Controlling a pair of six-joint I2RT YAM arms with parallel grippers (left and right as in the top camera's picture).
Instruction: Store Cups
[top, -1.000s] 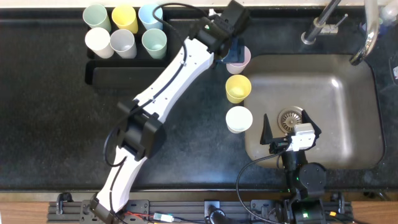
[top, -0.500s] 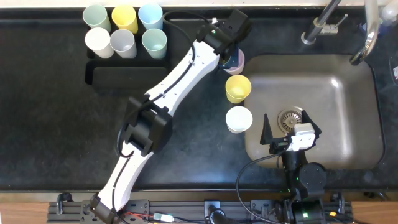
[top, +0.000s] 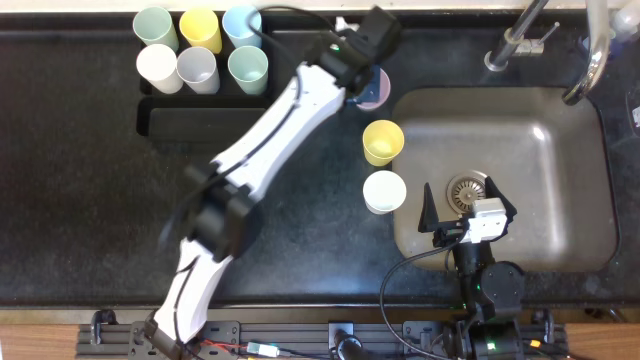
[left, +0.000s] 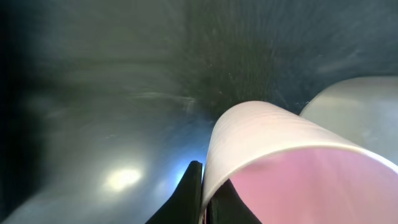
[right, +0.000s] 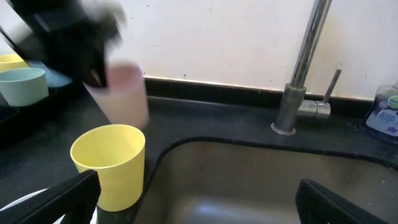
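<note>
Cup (top: 378, 91), the pink one, has edged up-frame near upper centre; left gripper (left: 203, 188) pinches its wall, fingers almost closed.

Left arm (top: 283, 118): long white link shells are joined by black cylindrical joint housings (top: 215, 215) and ended by a black boxy wrist block (top: 370, 35), from which a thin black cable (top: 275, 14) is looped. Left gripper (left: 204, 186): dark, tapered fingers (left: 189, 193) are fitted. Right arm (top: 490, 285): rounded black housings are topped by a white camera module (top: 487, 214); black cables (top: 395, 280) are coiled at the base, where a green light (top: 492, 347) is lit. Right gripper (right: 199, 183): flat, angular black fingers (right: 59, 196) are fitted.
</note>
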